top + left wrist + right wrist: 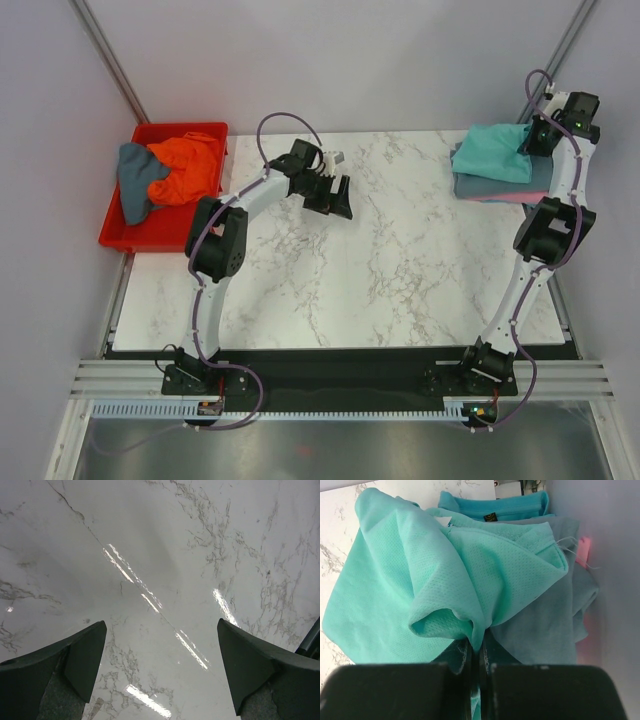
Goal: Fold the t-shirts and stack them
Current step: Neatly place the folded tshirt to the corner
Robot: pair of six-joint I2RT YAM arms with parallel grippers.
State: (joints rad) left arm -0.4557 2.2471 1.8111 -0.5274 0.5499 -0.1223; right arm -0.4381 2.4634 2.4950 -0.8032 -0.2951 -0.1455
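Note:
A mint-green mesh t-shirt [495,151] lies bunched on top of a stack of folded shirts [500,186] at the table's far right. My right gripper [540,136] is shut on a fold of the mint t-shirt [445,580], pinched between the fingers [466,656]. Under it lie a blue shirt [495,507], a grey one [550,625] and a pink one [583,550]. My left gripper [335,195] is open and empty over bare marble [160,580] at the far middle-left. An orange shirt [187,166] and a grey-blue shirt [135,178] lie crumpled in the red bin [120,235].
The red bin stands on the table's far left corner. The stack sits close to the right wall [620,555] and the table's right edge. Grey walls and metal rails enclose the back and the sides.

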